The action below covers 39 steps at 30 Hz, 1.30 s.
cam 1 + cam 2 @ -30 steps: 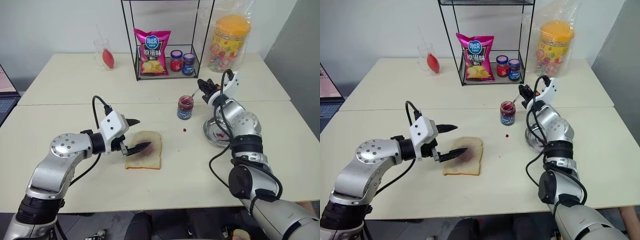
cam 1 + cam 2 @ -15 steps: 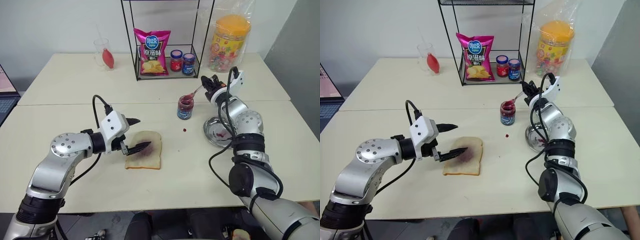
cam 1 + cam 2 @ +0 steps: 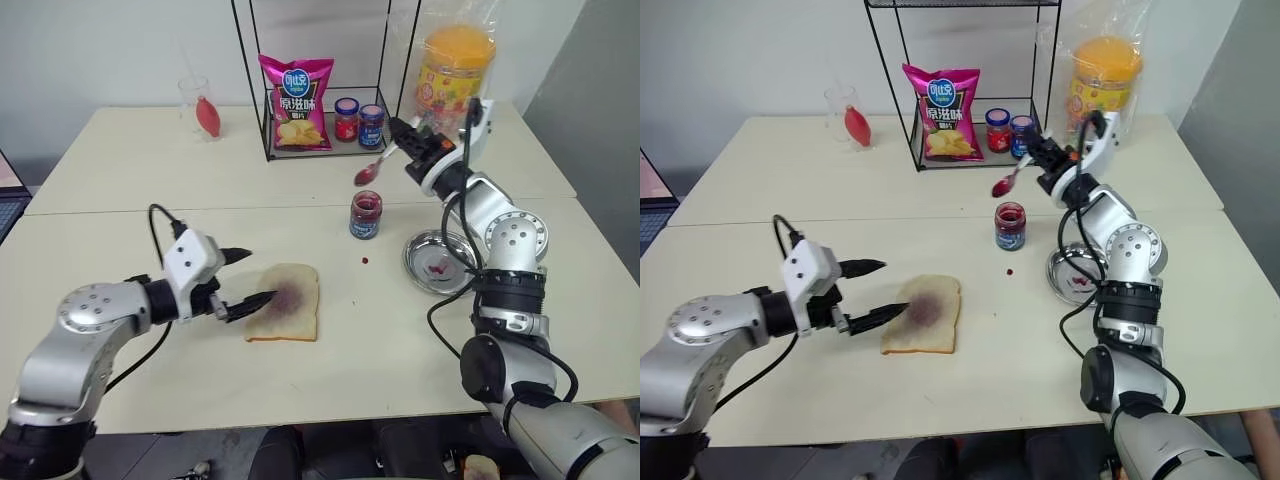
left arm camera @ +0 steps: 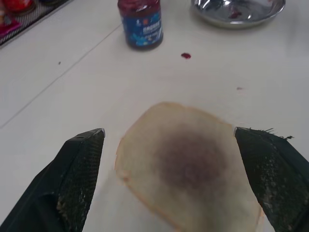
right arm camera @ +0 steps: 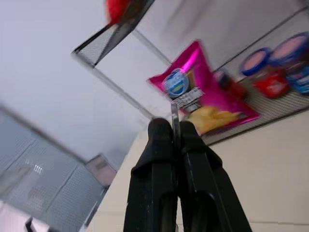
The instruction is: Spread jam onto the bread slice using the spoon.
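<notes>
Carrying a glossy red load of jam in the bowl of the spoon (image 3: pixel 377 168), in the air just above and beyond the open jam jar (image 3: pixel 366 215), probably so as to bring a fresh scoop over to the bread. Clamping the spoon's handle tight in the closed right pincer (image 3: pixel 398 140), with the bowl pointing left and slightly down, apparently keeping the jam from sliding back along the handle. Leaving the bread slice (image 3: pixel 285 315) lying flat on the near middle of the desk (image 3: pixel 380 340), well apart from the spoon, with a purple-red stain at its centre and pale edges yet to be covered. Hovering the left pincer (image 3: pixel 250 277) wide open just left of the slice, one finger near the crust, likely standing ready to steady the bread. Keeping the metal dish (image 3: pixel 440 262) to the right of the jar, perhaps as a rest for the spoon, with a red drop (image 3: pixel 366 261) showing on the desk between jar and bread.
</notes>
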Each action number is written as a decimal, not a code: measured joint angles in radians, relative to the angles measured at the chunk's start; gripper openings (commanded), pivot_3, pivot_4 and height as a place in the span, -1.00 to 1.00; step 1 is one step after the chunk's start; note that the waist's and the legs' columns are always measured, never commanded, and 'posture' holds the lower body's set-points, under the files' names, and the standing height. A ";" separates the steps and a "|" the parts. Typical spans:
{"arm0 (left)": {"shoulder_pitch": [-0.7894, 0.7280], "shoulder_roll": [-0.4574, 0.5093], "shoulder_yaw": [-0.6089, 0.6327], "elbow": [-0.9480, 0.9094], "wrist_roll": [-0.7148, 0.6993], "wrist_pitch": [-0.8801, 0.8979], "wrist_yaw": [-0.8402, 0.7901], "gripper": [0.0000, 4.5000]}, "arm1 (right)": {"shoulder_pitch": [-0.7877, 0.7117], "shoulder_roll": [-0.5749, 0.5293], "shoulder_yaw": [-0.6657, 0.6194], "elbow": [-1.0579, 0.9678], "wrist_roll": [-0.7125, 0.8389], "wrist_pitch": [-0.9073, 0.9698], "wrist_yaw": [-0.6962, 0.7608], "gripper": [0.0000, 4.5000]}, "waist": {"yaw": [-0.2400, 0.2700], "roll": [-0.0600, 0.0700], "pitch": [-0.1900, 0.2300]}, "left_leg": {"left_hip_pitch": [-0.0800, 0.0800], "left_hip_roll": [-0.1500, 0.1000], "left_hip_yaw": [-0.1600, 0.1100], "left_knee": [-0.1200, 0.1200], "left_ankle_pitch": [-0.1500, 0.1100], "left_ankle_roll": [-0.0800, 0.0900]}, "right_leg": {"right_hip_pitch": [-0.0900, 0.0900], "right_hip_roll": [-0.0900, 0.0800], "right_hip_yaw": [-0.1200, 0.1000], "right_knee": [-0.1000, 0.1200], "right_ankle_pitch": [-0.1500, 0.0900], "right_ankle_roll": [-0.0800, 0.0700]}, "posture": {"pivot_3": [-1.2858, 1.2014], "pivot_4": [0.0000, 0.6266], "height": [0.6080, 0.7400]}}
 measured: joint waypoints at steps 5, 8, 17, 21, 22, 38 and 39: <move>0.185 0.037 0.108 -0.049 -0.028 0.016 -0.044 1.00 | 0.100 0.057 0.204 -0.162 -0.011 0.045 0.055 -1.00 | 0.000 0.000 0.000 | -0.001 0.000 0.002 0.000 0.000 0.000 | -0.002 0.000 0.002 -0.001 0.000 0.000 | 0.03 -0.52 1.00; 0.302 0.053 0.165 -0.079 -0.037 0.025 -0.081 1.00 | 0.164 0.097 0.390 -0.172 -0.090 0.013 0.136 -1.00 | 0.001 -0.001 0.000 | -0.001 0.001 0.002 0.000 0.000 0.000 | -0.003 0.000 0.001 0.000 -0.003 -0.001 | 0.03 -0.52 1.00; 0.428 0.053 0.210 -0.100 -0.019 0.011 -0.094 1.00 | 0.252 0.114 0.670 -0.047 -0.358 -0.252 0.331 -1.00 | 0.007 -0.003 -0.002 | -0.001 0.000 0.002 0.002 0.000 -0.001 | -0.001 -0.001 0.001 0.000 -0.004 0.003 | 0.03 -0.52 1.00; 0.423 0.044 0.210 -0.123 -0.021 0.011 -0.070 1.00 | 0.253 0.116 0.705 -0.025 -0.458 -0.402 0.372 -1.00 | 0.006 -0.003 -0.002 | 0.000 0.000 0.002 0.002 0.000 -0.001 | -0.002 -0.001 0.001 0.000 -0.004 0.003 | 0.03 -0.52 1.00; 0.422 0.044 0.210 -0.123 -0.021 0.011 -0.067 1.00 | 0.255 0.118 0.706 -0.023 -0.469 -0.419 0.376 -1.00 | 0.006 -0.004 -0.002 | 0.000 0.001 0.002 0.002 0.000 -0.001 | -0.002 -0.001 0.000 0.000 -0.004 0.003 | 0.03 -0.52 1.00; 0.335 0.035 0.194 -0.081 -0.021 -0.003 -0.018 1.00 | 0.331 0.097 0.779 0.021 -0.686 -0.755 0.484 -1.00 | 0.007 -0.006 -0.004 | 0.000 0.000 0.001 0.002 0.000 -0.001 | -0.001 -0.001 0.000 0.001 -0.004 0.002 | 0.03 -0.52 1.00; 0.333 0.035 0.194 -0.080 -0.020 -0.004 -0.018 1.00 | 0.337 0.097 0.782 0.023 -0.694 -0.764 0.488 -1.00 | 0.007 -0.006 -0.004 | 0.000 0.000 0.001 0.002 0.000 -0.001 | -0.001 -0.001 0.000 0.001 -0.003 0.001 | 0.03 -0.52 1.00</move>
